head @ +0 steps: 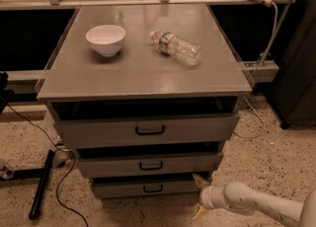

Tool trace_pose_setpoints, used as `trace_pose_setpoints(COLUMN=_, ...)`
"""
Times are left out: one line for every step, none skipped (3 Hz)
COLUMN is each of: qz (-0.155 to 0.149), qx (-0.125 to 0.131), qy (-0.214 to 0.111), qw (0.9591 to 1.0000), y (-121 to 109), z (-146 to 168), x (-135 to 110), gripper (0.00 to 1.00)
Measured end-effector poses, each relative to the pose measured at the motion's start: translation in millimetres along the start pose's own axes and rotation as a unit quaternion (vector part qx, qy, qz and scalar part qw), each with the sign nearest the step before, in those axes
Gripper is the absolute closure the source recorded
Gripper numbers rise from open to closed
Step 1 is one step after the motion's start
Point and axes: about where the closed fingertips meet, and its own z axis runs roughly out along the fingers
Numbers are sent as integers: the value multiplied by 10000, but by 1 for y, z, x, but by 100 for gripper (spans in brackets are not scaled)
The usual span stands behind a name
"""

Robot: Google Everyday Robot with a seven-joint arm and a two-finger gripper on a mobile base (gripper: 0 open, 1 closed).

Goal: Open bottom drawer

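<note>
The bottom drawer (123,189) is the narrowest grey drawer at the foot of the cabinet, with a small black loop handle (153,188). Its front sits a little out from the cabinet body. My gripper (198,196) is low at the cabinet's front right corner, just right of the bottom drawer's right end. Its two yellowish fingertips (199,179) are spread apart, one above the other, and hold nothing. The white arm reaches in from the lower right.
The mid-sized drawer (148,164) and the widest top drawer (148,130) are above. A white bowl (105,39) and a lying plastic bottle (176,48) are on the cabinet top (138,73). Black cables and a black bar (41,184) lie on the floor at left.
</note>
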Motion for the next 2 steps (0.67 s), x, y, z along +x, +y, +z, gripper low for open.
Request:
trace_pose_setpoints(qz=-451, qx=202, qy=158, qw=9987, y=-19, z=14, x=-6, gripper=0)
trace_pose_setpoints(qz=-390, qx=176, qy=111, qw=9990, y=-20, z=24, x=1, gripper=0)
